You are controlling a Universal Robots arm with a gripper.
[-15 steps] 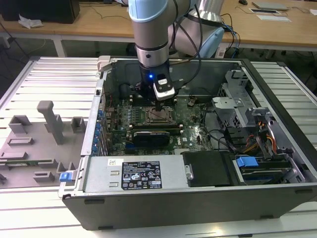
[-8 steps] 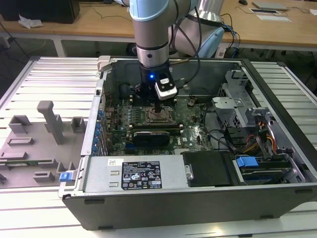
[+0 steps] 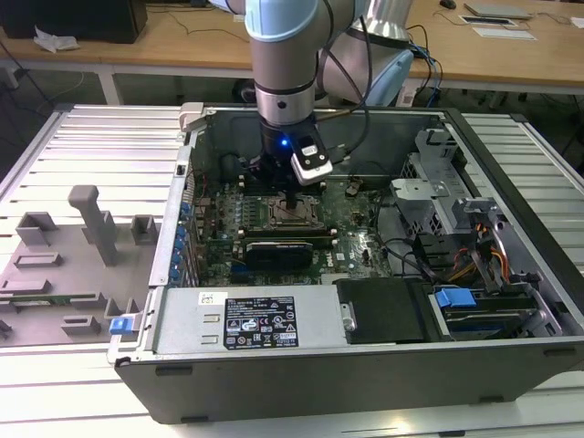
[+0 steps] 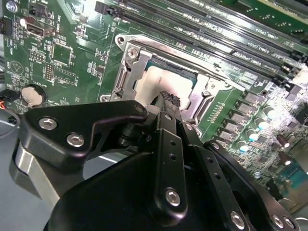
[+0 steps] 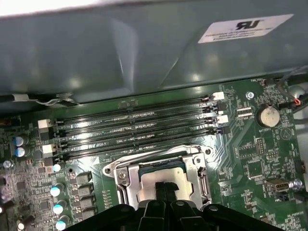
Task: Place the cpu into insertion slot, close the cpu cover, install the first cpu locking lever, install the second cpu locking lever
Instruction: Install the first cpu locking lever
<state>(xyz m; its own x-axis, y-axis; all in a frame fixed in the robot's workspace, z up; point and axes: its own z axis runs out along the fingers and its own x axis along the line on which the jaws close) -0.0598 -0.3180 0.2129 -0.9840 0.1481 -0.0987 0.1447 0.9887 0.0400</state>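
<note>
The open computer case lies on the table with my arm reaching down into it. In both wrist views the cpu lies flat in the insertion slot, its pale top showing. The silver cpu cover frames the chip and looks to lie flat around it. My gripper is shut with its fingers together, and their tips rest at the chip's top inside the cover's window. Whether they press on it I cannot tell.
Long black memory slots run beside the socket, with the grey case wall just beyond. A coin battery and a row of capacitors stand nearby. Grey fixtures are at the exterior view's left.
</note>
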